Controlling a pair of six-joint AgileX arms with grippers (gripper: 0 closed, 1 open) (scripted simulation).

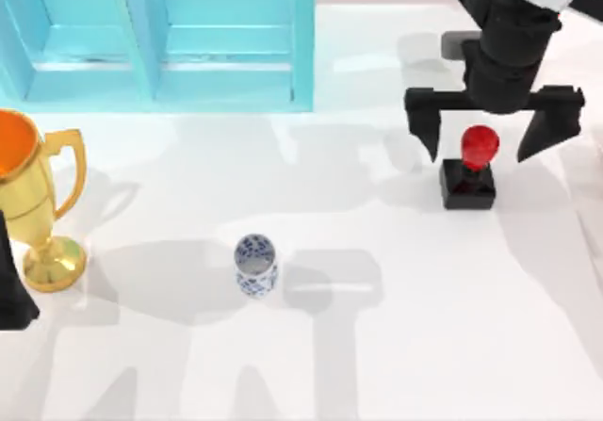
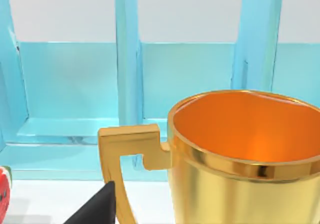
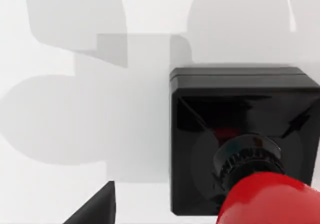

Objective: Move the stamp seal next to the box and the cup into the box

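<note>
Two arms shared the white surface (image 1: 396,346). Nearest stood the small blue-patterned white cup (image 1: 255,264), untouched. Farther right, the right gripper (image 1: 480,143) hovered with jaws spread wide astride the black-based, red-knobbed stamp seal (image 1: 469,169), apparently lining up to grip. Its wrist camera revealed the seal's ribbed collar. Farthest lay the turquoise box (image 1: 160,44).

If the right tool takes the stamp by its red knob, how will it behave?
The stamp looks rigid, so it should not bend. Its glossy, rounded red knob may slip between the open right tool fingers. The wide, flat black base probably keeps it from tipping or rolling when set down.
</note>
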